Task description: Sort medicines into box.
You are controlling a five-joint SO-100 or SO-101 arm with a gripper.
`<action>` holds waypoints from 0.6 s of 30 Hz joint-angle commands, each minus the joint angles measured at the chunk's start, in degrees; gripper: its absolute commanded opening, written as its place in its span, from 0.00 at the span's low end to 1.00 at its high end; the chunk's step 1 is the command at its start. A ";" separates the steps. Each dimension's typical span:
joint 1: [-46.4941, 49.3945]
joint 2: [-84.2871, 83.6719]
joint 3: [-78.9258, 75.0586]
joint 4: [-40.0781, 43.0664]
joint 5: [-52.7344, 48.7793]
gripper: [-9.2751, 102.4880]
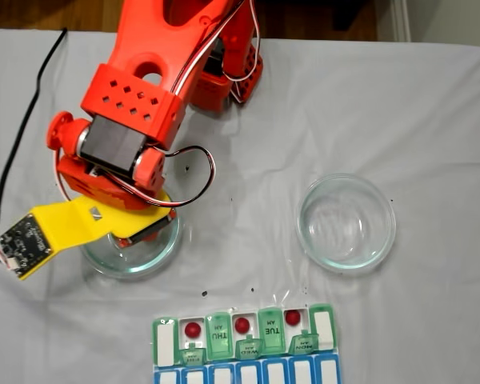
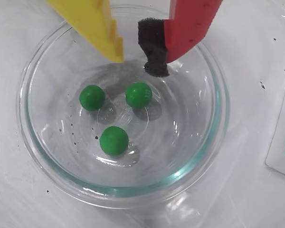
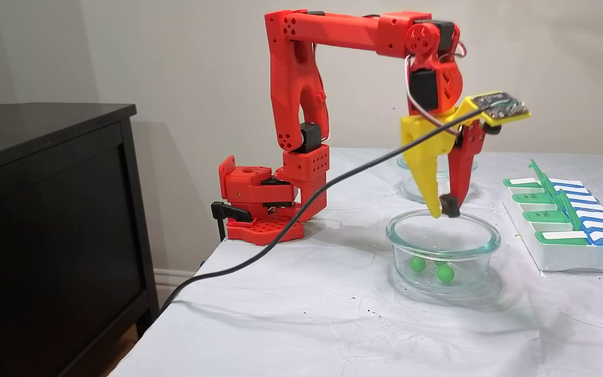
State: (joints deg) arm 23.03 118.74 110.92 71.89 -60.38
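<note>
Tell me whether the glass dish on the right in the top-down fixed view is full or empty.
Empty: the right glass dish shows only clear glass with the white cloth seen through it, no balls inside.

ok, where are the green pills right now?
All three green pills sit in the glass dish under the gripper, left of the pill box in the top-down fixed view.
</note>
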 commanded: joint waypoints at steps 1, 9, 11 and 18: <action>-0.53 6.94 1.67 -2.64 0.88 0.23; -0.79 7.38 5.19 -5.71 2.02 0.25; -0.88 6.33 5.45 -6.94 2.37 0.26; -1.23 3.69 6.77 -11.51 3.16 0.26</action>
State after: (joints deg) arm 22.59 121.20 118.39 62.05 -57.74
